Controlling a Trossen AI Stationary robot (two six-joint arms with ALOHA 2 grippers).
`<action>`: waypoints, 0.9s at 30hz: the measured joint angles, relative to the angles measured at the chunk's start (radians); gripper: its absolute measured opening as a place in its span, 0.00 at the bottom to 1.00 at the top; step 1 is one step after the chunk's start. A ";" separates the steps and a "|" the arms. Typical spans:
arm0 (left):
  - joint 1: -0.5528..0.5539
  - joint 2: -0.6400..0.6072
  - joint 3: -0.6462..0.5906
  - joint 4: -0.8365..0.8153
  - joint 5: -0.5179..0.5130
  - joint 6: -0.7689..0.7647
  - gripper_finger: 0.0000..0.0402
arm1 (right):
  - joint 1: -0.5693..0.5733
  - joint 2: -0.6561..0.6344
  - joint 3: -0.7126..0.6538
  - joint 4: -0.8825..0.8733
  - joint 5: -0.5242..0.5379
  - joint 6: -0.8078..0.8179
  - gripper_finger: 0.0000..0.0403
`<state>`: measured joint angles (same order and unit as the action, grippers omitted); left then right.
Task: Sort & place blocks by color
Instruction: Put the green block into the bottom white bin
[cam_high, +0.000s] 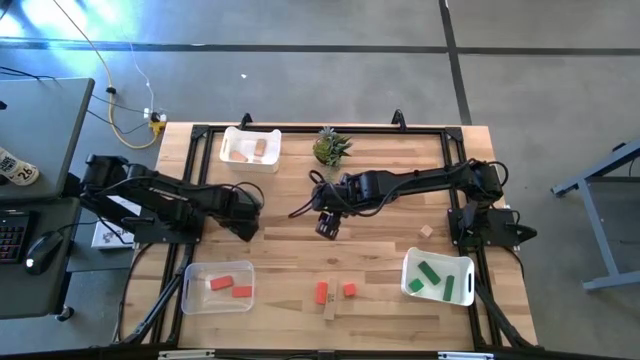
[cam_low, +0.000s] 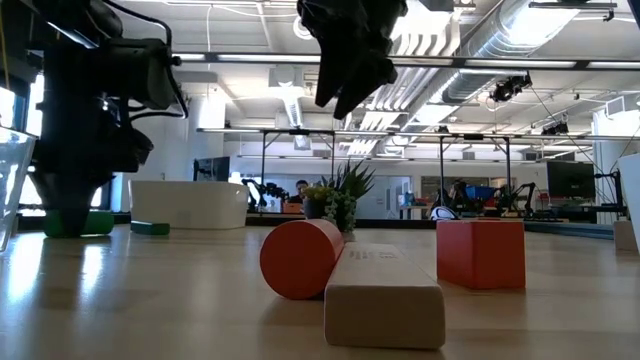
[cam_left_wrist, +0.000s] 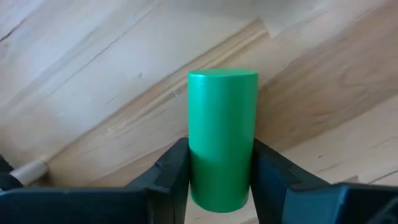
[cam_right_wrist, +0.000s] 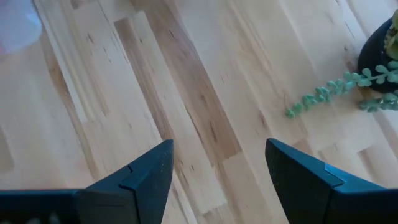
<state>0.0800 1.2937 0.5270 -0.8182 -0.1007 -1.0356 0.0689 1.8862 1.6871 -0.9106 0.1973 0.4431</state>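
My left gripper (cam_high: 245, 218) is at the table's left-centre, shut on a green cylinder block (cam_left_wrist: 222, 118). In the low view the green block (cam_low: 75, 222) shows under the left arm, down at table level. My right gripper (cam_high: 328, 225) is open and hangs above bare wood at the table's middle, touching nothing. In the low view the right gripper (cam_low: 350, 60) is well clear of the table. Loose near the near edge lie a red cylinder (cam_low: 300, 258), a red cube (cam_low: 480, 252) and a tan bar (cam_low: 385, 295). A tan cube (cam_high: 427, 231) lies to the right. My left gripper (cam_left_wrist: 221, 155) pinches the green cylinder between its two fingers (cam_left_wrist: 174, 168) at the cylinder's near end (cam_left_wrist: 221, 180). The cylinder lies along the fingers, and its flat far end (cam_left_wrist: 222, 74) points away from them over the wood. Whether it rests on the table, I cannot tell.
A white bin (cam_high: 250, 148) with tan blocks stands at the far edge, beside a potted plant (cam_high: 331, 148). A clear bin (cam_high: 218, 287) at the near left holds red blocks. A white bin (cam_high: 438, 277) at the near right holds green blocks. Bare wood lies between the arms.
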 joint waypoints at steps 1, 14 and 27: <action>-0.009 -0.010 -0.001 0.006 -0.002 0.008 0.26 | -0.002 0.000 0.000 0.003 -0.004 0.009 0.60; -0.054 -0.260 0.001 0.373 0.063 0.140 0.26 | -0.017 0.000 0.000 0.204 -0.168 -0.024 0.60; -0.065 -0.307 0.002 0.721 0.154 0.470 0.27 | -0.021 0.000 0.000 0.455 -0.286 -0.207 0.60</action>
<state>0.0145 0.9863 0.5293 -0.0971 0.0531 -0.5657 0.0475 1.8862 1.6871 -0.4555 -0.0891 0.2358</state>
